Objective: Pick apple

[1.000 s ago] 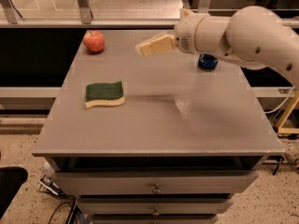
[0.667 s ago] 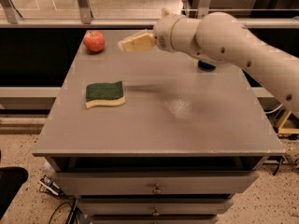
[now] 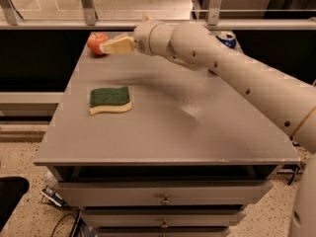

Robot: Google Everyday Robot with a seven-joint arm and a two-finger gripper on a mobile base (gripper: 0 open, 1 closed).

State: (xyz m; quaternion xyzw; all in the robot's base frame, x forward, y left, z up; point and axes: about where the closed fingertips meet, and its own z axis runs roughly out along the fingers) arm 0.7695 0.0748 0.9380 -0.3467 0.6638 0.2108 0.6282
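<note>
— What is biggest here?
— A grey table with drawers (image 3: 197,132), and a white robot arm (image 3: 237,68) reaching across it.
— And the apple?
— The small round red apple (image 3: 95,41) sits at the far left corner. The cream gripper (image 3: 104,47) is just beside it, and I cannot tell its spread.

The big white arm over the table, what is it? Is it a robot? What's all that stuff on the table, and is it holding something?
Yes, it is a robot's arm, reaching in from the right. At its end is a pale gripper, its hand for grabbing. There is just one camera, looking down at the gray table from the front. On the table are a red apple at the far left corner, a green and yellow sponge nearer to us, and a blue can at the back, partly hidden behind the arm. The gripper is right beside the apple, which sits on the table. Nothing is lifted yet.
</note>
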